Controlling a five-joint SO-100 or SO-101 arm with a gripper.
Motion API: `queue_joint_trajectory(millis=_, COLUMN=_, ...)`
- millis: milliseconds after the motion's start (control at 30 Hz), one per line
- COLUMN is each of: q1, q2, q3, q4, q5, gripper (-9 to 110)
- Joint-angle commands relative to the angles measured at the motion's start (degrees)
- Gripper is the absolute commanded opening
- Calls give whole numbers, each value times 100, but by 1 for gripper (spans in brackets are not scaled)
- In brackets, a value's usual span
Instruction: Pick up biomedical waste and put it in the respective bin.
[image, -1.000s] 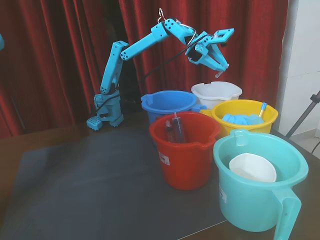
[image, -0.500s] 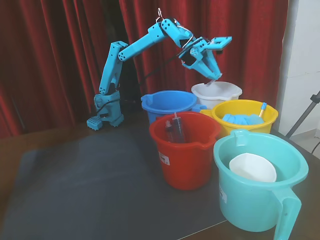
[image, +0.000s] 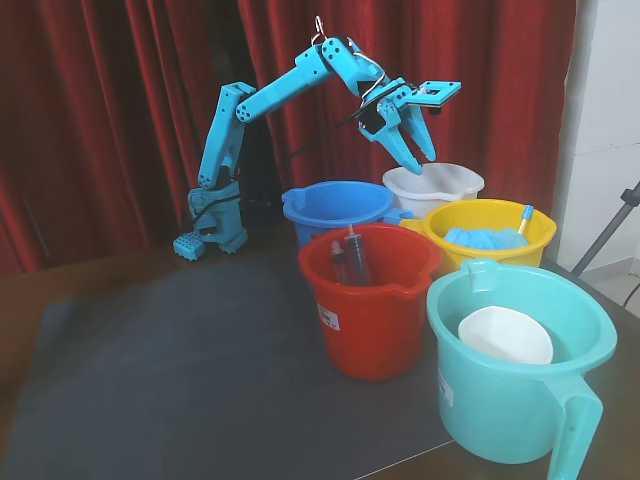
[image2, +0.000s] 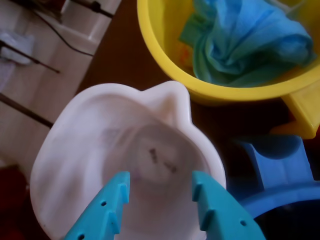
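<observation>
My blue gripper (image: 422, 160) hangs open above the white bucket (image: 452, 181) with the wavy rim, at the back of the bucket group. In the wrist view the two blue fingers (image2: 116, 200) stand a little apart over the bucket's mouth (image2: 75, 115), with nothing between them. Two small, dark things lie on the white bucket's bottom. I cannot tell for sure what they are. No vial shows in the fixed view.
Around the white bucket stand a blue bucket (image: 335, 200), a yellow bucket (image: 490, 235) with blue cloth (image2: 245, 40), a red bucket (image: 370, 300) holding syringes, and a teal bucket (image: 520, 380) with a white bowl. A dark mat (image: 150, 370) covers the table.
</observation>
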Motion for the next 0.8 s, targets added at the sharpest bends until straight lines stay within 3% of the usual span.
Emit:
queue_joint_trajectory(millis=0, q1=-44, q2=457, q3=-141, q4=-44, q5=62, gripper=14)
queue_joint_trajectory(millis=200, q1=44, q2=1916, q3=-141, q4=1134, q5=-378, gripper=12)
queue_joint_trajectory(millis=367, q1=1292, q2=3937, q3=-53, q4=2505, q5=-2470, gripper=0)
queue_joint_trajectory(millis=533, q1=3393, q2=5344, q3=-18, q4=3331, q5=-5695, gripper=0)
queue_joint_trajectory(millis=633, q1=4298, q2=5502, q3=729, q4=3419, q5=-7225, gripper=0)
queue_joint_trajectory(millis=767, q1=5098, q2=5634, q3=1811, q4=3270, q5=-8534, gripper=0)
